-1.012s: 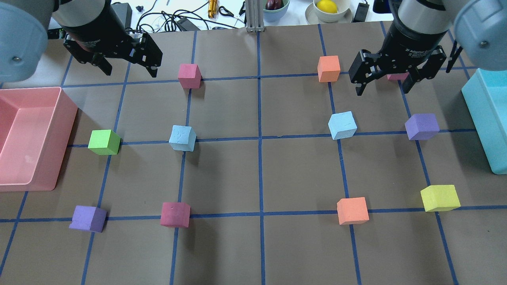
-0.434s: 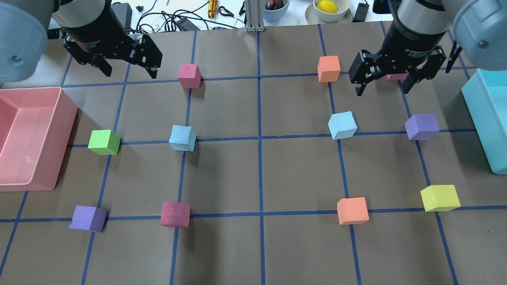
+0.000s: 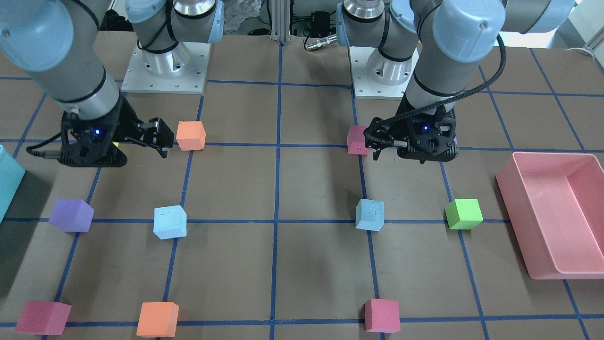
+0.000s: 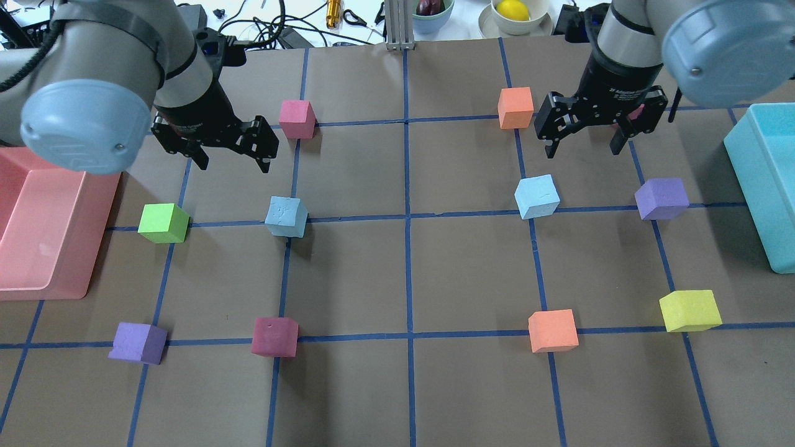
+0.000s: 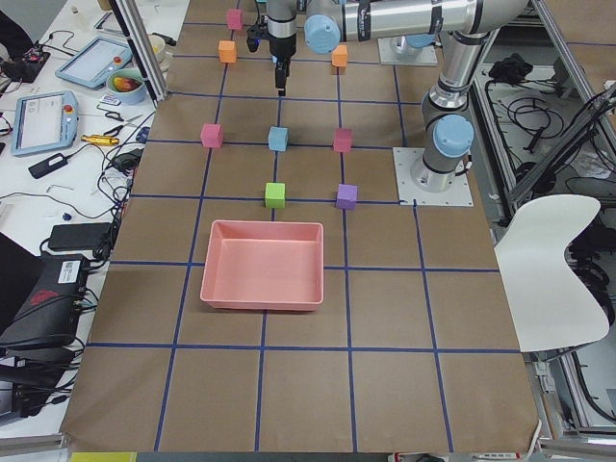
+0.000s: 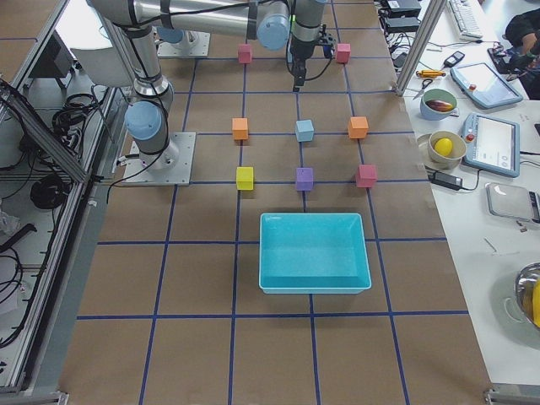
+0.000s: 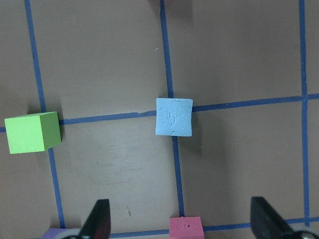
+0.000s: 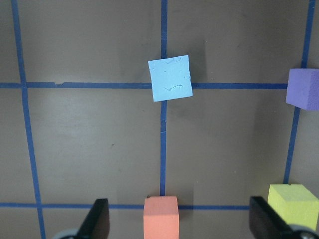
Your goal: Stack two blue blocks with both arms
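Near far edge, black two-finger left gripper [image 4: 235, 162] & right gripper [image 4: 582, 149] hang wide open, empty; pale sky-blue foam cubes [image 4: 286, 216] [image 4: 536, 196] prob light, squashy, so pinch flat opposite sides gently

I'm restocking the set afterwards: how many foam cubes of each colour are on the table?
Pale blue foam cubes: 2
Pink foam cubes: 3
Orange foam cubes: 2
Purple foam cubes: 2
Green foam cube: 1
Yellow foam cube: 1
Total: 11
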Action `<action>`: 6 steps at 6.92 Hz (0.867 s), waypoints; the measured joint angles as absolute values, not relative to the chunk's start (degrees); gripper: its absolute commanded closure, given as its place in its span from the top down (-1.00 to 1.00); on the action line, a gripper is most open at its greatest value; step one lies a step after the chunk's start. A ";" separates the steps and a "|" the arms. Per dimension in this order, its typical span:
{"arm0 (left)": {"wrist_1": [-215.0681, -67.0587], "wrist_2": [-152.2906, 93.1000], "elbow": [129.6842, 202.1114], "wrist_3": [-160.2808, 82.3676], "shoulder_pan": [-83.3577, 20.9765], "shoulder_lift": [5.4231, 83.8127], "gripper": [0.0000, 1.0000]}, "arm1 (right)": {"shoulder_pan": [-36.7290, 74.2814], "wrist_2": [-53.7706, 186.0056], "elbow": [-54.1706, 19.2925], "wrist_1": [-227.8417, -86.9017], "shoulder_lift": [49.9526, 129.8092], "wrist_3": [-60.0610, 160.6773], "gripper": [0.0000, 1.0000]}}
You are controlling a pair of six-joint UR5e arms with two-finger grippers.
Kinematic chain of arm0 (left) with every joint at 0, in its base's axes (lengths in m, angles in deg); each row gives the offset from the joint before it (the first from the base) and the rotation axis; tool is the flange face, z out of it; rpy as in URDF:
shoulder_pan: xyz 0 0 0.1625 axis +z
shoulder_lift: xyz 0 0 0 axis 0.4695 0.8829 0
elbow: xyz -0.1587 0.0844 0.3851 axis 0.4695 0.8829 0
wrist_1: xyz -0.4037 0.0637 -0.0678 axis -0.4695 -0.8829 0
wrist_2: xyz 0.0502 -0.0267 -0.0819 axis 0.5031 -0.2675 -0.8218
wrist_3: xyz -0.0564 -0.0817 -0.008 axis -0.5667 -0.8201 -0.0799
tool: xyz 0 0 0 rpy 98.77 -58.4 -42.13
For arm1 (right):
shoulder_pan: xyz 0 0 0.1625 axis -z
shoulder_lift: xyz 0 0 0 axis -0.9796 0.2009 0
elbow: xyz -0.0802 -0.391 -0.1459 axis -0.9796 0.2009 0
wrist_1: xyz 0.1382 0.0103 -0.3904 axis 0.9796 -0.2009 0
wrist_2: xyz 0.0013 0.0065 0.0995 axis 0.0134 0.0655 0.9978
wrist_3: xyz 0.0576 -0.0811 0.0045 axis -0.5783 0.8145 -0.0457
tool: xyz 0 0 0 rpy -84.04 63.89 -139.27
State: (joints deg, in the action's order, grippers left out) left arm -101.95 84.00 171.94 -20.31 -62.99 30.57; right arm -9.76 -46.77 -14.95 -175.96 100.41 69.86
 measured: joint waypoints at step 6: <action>-83.34 84.12 180.56 -20.60 -63.04 42.46 1.00 | -9.92 -46.64 -16.02 -192.31 83.07 69.85 1.00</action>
